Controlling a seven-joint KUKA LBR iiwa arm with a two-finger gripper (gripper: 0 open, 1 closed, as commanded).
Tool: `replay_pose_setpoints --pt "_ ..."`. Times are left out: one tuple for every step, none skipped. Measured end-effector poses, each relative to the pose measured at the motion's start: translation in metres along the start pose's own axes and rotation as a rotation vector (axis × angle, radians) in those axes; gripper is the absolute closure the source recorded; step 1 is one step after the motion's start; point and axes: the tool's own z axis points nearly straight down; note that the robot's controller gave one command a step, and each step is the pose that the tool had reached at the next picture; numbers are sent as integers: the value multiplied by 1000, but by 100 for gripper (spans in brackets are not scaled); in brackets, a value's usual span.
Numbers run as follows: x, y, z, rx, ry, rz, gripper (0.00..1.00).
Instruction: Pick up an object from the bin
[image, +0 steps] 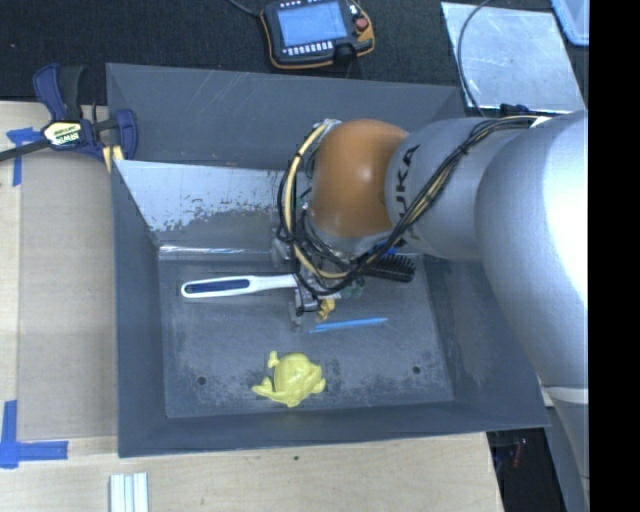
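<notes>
The arm (500, 190) is a thick, smooth silver-grey tube with dark KUKA lettering (400, 190) beside a glossy orange dome cover (350, 185) at the wrist, where black and yellow cables (293, 190) loop down to a small dark end effector (303, 308).

The silver arm (510, 190) comes in over the right edge of the bin (135, 330) and covers its back right corner. Its thick last link lies nearly level and points toward the left edge. At its end sits a rounded orange cover (350, 185), ringed on the left by black and yellow cables (292, 190) that loop down to the wrist. Below the cover the gripper (303, 300) points straight down over the middle of the bin floor, slightly nearer the back edge than the front.
</notes>
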Motion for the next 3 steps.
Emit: replay_pose_setpoints --pt "-2 -1 -14 0 -8 15 0" --pt "11 -11 -20 1 -7 -236 0" --pt "-4 -2 -17 0 -21 1 100"
